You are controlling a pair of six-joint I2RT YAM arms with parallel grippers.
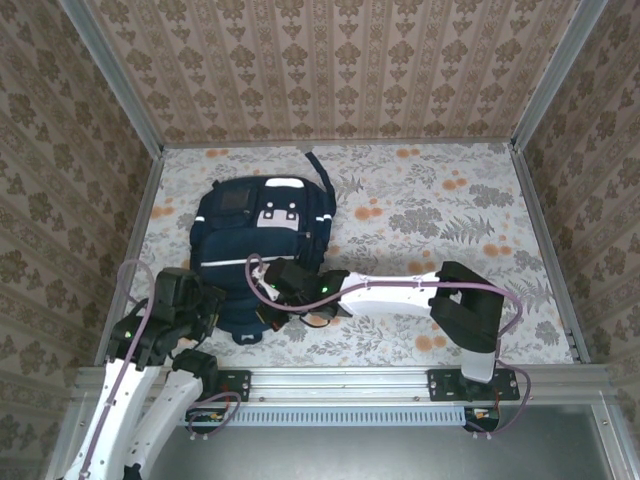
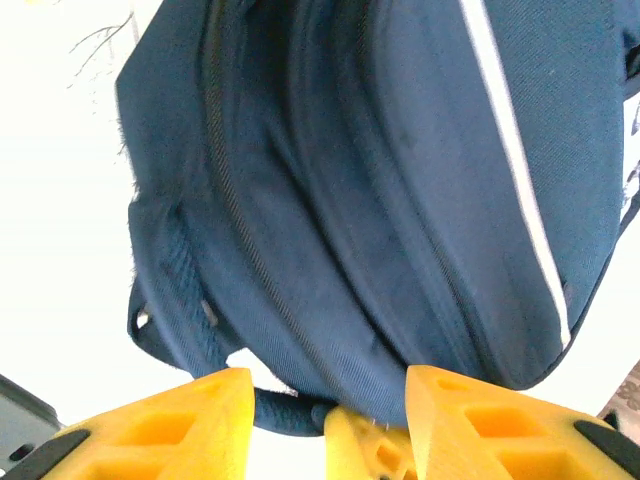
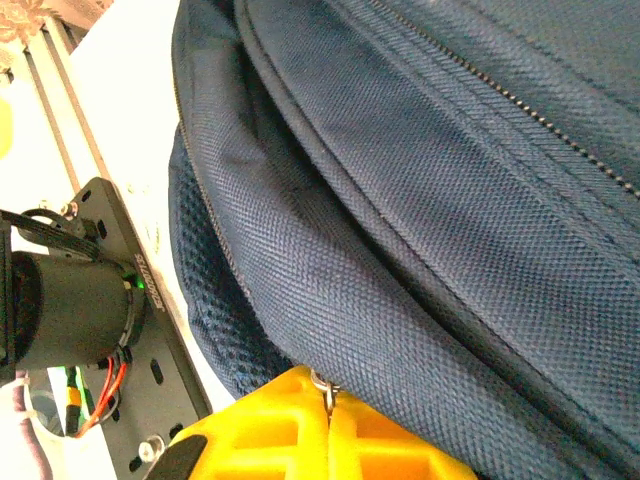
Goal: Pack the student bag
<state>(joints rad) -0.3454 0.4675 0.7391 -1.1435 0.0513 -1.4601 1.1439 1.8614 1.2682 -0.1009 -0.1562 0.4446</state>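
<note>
The student bag (image 1: 255, 240) is a large navy backpack with white stripes, lying flat at the left middle of the table. My left gripper (image 1: 210, 303) is at its near left corner. In the left wrist view the left gripper (image 2: 330, 400) is open, its yellow fingers (image 2: 200, 420) apart, with the student bag (image 2: 380, 200) and a dark strap loop (image 2: 270, 410) just past the tips. My right gripper (image 1: 270, 300) reaches the bag's near edge from the right. The right gripper (image 3: 330, 400) is shut on a small metal zipper pull (image 3: 322, 383) of the student bag (image 3: 450, 200).
A floral cloth (image 1: 450, 220) covers the table, with open room right of the bag. Patterned walls (image 1: 340, 70) enclose the back and sides. A metal rail (image 1: 350, 380) runs along the near edge. A black motor and plate (image 3: 70, 310) sit in front of the bag.
</note>
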